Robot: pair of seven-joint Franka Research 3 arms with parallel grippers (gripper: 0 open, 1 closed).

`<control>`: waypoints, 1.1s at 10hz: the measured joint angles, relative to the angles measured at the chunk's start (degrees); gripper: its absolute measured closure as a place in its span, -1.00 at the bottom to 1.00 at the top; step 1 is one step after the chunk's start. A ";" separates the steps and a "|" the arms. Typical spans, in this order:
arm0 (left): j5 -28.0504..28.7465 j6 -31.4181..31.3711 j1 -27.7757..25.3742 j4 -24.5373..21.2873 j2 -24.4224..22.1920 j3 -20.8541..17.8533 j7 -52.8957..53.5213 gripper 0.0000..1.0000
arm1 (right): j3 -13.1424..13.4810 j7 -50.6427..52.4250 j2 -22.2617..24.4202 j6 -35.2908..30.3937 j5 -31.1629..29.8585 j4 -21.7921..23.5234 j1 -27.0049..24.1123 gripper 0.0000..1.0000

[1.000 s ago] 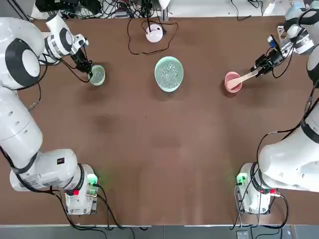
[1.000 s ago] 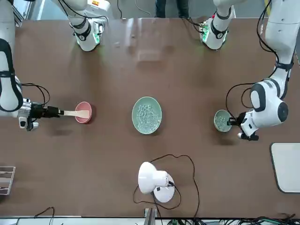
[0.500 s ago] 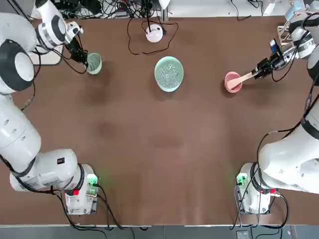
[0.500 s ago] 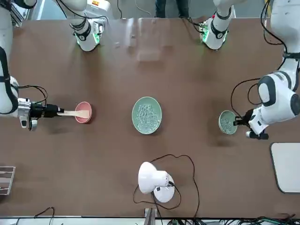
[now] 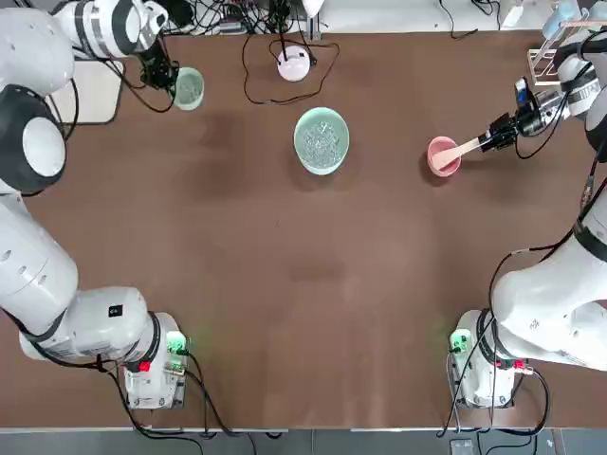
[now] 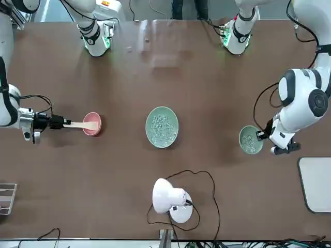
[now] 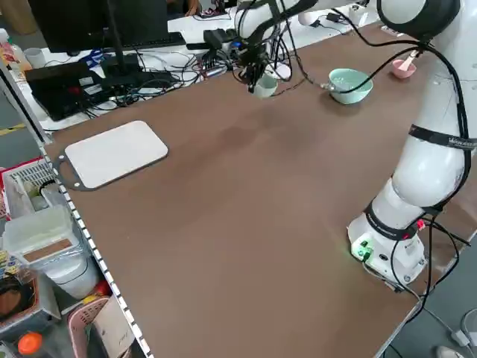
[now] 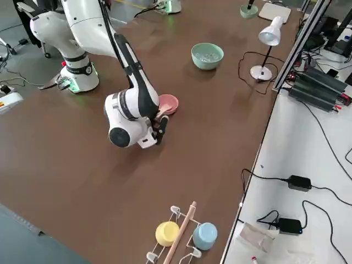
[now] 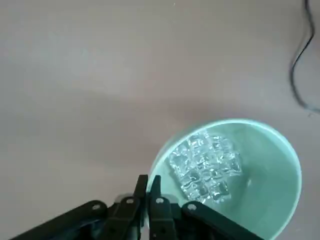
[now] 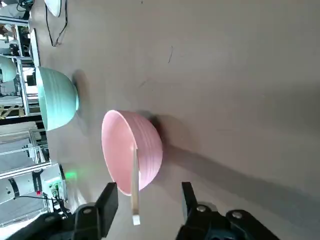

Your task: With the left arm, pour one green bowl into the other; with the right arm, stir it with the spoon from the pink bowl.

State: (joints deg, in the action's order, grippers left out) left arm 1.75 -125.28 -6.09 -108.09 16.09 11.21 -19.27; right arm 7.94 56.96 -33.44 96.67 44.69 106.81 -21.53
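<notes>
Top view: left gripper [image 5: 172, 78] pinches the rim of the small green bowl [image 5: 190, 87], fingers clamped tight on it, bowl hanging at the fingertips over the table's far left corner, well apart from the large green bowl [image 5: 321, 140] at table centre. Right gripper [image 5: 492, 140] sits at the handle end of the spoon [image 5: 459, 152], whose blade rests in the pink bowl [image 5: 442, 156]. Front view: small bowl looks raised off the table [image 6: 165, 196], clear bits inside; a white lamp [image 6: 168, 198] and its black cable [image 6: 199, 174] lie near the large bowl, on the side away from the arms. Left side view: a white board [image 7: 113, 151] lies on the table to the left of the left fingers, out of the carry path. Left wrist view: both fingers meet on the rim, contents heaped near them. Right wrist view: fingers part-open, one on each side of the handle, not visibly touching it. Risks, as I judge them: a rim pinch gives little hold, so a swing toward the centre could tip the small bowl and spill early; the carry skirts the cable and lamp, and a snag would jolt it; if the right fingers shut off-centre, the spoon could lever out or drag the light pink bowl.
</notes>
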 joint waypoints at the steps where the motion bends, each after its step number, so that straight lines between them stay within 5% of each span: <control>1: 1.52 1.13 0.27 1.70 0.01 1.44 -5.62 0.91 | 0.00 0.01 -0.01 -0.61 0.11 -0.10 0.00 -0.17; 3: 2.07 8.04 2.76 7.65 0.05 2.81 -15.50 0.91 | 0.01 0.02 -0.02 -1.70 0.24 -0.21 -0.01 -0.08; 6: 6.61 19.02 11.83 13.92 0.48 3.11 -28.75 0.91 | 0.02 0.02 -0.04 -1.89 0.42 -0.39 -0.05 0.31; 8: 10.12 22.58 19.19 14.53 1.34 3.31 -37.68 0.91 | 0.01 0.03 -0.05 -1.90 0.63 -0.48 -0.09 0.32; 11: 14.38 29.83 25.80 22.14 6.03 3.05 -49.52 0.91 | -0.01 0.04 -0.06 -1.94 1.24 -0.59 -0.09 0.43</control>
State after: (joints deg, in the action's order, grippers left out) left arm 16.13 -95.46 19.71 -85.95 22.12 14.26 -68.78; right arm 7.93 57.01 -33.50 94.73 45.93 106.22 -21.62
